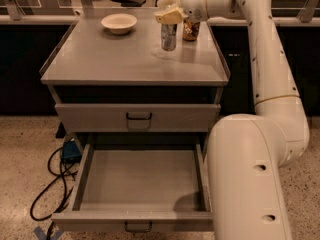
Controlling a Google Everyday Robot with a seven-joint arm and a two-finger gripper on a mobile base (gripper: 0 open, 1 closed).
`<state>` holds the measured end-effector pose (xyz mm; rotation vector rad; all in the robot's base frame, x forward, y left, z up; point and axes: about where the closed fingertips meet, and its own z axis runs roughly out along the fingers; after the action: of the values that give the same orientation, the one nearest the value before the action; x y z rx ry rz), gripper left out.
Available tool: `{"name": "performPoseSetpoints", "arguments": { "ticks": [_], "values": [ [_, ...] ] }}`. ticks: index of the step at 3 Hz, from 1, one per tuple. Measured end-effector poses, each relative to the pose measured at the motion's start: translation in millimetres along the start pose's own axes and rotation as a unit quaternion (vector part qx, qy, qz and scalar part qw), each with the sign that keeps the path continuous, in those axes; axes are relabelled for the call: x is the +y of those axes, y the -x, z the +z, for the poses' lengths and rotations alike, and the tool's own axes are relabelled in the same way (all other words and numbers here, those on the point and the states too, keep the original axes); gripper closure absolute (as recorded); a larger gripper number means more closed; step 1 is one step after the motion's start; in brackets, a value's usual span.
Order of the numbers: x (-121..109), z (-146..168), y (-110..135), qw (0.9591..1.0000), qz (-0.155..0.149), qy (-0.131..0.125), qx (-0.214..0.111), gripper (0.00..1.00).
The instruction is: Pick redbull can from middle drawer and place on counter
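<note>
The redbull can [169, 38], slim and silver-grey, stands upright on or just above the counter [115, 59], right of its middle. My gripper [170, 15] comes in from the right and its pale fingers [168, 17] are shut around the can's top, which hides the lid. The middle drawer [142, 176] is pulled out at the bottom of the cabinet, and its grey floor shows nothing on it.
A white bowl [119, 23] sits at the counter's back left. A wider brown-orange can [190, 30] stands just behind and right of the redbull can. A closed drawer [139, 117] sits above the open one. My white arm [250, 179] fills the right foreground. Black cables [55, 176] lie on the floor at left.
</note>
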<state>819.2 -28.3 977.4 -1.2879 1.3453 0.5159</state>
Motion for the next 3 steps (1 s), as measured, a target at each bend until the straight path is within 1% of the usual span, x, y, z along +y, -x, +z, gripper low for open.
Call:
{"name": "performPoseSetpoints", "arguments": {
  "ticks": [1, 2, 3],
  "values": [
    [-2, 1, -13, 0.9999, 0.007, -0.009, -0.002, 1.00],
    [-1, 0, -22, 0.9997, 0.004, -0.023, -0.004, 1.00],
    [7, -3, -30, 0.9994, 0.003, -0.035, -0.002, 1.00]
  ]
}}
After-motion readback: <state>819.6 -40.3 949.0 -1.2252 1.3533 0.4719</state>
